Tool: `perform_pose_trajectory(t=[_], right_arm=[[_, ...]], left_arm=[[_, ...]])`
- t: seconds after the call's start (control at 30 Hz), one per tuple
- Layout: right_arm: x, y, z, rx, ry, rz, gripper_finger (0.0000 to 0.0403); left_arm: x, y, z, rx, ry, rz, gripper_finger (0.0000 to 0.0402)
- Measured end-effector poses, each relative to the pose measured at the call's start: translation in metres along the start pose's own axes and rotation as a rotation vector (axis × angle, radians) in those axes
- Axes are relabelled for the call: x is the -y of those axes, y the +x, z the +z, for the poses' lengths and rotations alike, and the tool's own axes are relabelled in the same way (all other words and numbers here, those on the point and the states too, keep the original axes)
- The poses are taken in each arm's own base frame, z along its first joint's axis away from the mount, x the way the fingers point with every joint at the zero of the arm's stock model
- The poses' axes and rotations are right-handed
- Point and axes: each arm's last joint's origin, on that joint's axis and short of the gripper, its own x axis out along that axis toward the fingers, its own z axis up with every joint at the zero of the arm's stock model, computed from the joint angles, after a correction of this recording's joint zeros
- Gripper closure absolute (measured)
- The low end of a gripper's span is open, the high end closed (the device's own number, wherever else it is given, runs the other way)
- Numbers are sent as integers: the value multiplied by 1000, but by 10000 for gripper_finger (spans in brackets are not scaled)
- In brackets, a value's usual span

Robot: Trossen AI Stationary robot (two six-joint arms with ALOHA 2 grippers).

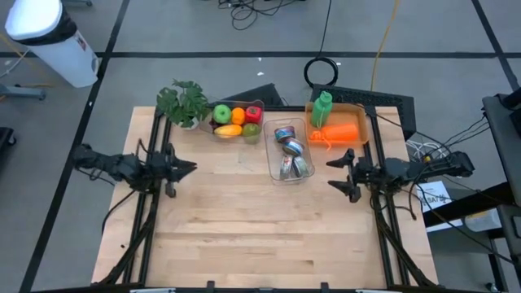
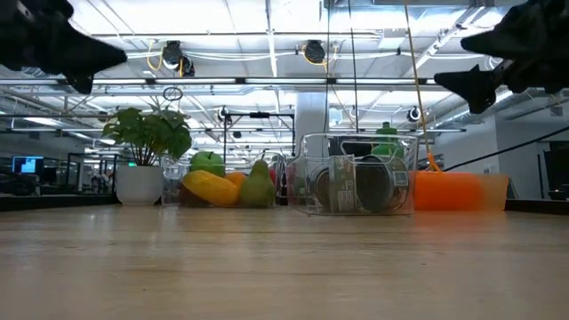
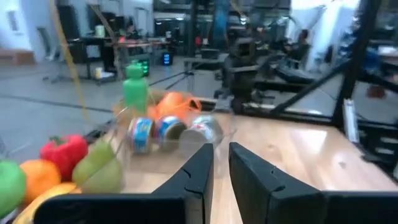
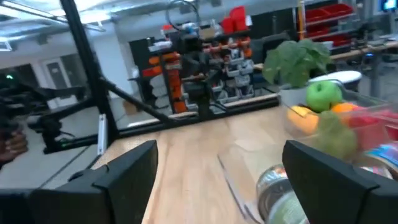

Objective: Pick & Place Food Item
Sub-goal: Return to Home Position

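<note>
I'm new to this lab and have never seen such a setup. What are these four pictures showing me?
It is a two-armed robot at a wooden table. One picture looks straight down, one looks level across the tabletop, and two come from cameras on the wrists. At the back stand a plant, fruit, a clear bin of tuna cans, and an orange tray with a green bottle. The left gripper, fingers nearly closed, and the right gripper, fingers wide open, hover at the sides. Neither holds anything.
</note>
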Motion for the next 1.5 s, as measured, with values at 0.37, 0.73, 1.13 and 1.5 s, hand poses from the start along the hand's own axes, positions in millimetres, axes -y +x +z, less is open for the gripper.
perform_pose_trajectory(t=[0.37,0.73,1.13,1.5], right_arm=[[-5,0,2,11,-62,140,78],[-5,0,2,18,-153,137,78],[-4,0,2,22,-230,136,78],[-4,0,2,22,-229,136,78]], left_arm=[[-2,15,-35,35,-57,-28,339],[-8,17,-35,31,-77,64,339],[-8,17,-35,32,-77,64,339],[-8,17,-35,32,-76,64,339]])
